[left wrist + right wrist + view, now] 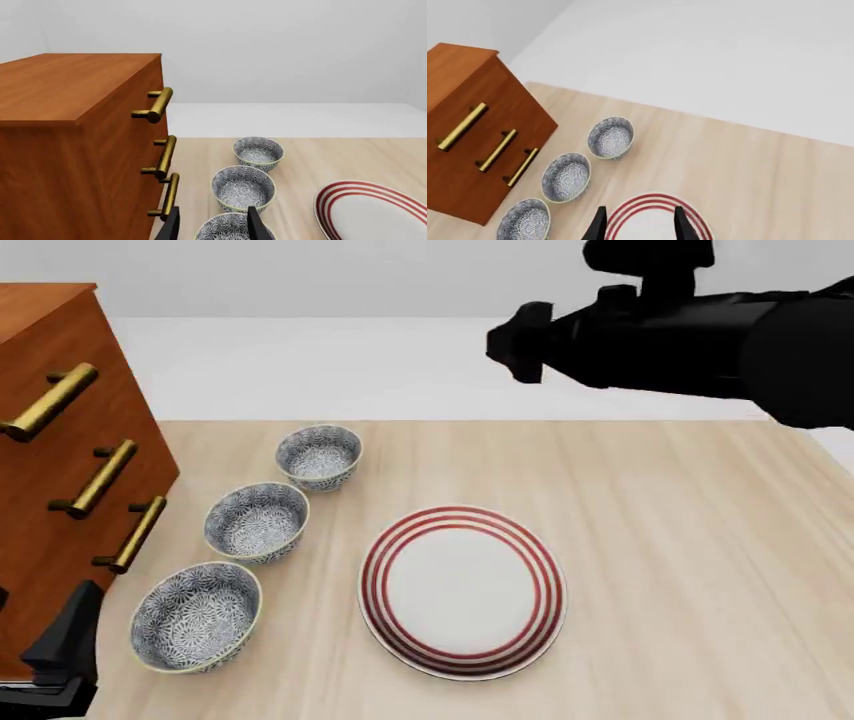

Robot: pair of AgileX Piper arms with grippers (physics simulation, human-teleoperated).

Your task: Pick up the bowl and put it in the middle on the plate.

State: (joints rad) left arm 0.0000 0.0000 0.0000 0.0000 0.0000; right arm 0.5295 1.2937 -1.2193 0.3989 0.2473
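Patterned bowls are all sitting at frame left beside the bare plate, nothing lifted yet, both claws hanging open and empty.

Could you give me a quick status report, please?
Left gripper open beside nearest bowl. Right gripper open, empty, above plate. Plate bare.

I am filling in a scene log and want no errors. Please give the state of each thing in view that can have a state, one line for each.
near bowl: upright, empty, on the table.
middle bowl: upright, empty.
far bowl: upright, empty.
plate: flat, nothing on it.
cabinet: all three drawers shut.
left end effector: open, holding nothing, beside the near bowl.
right end effector: open, holding nothing, raised above the plate.
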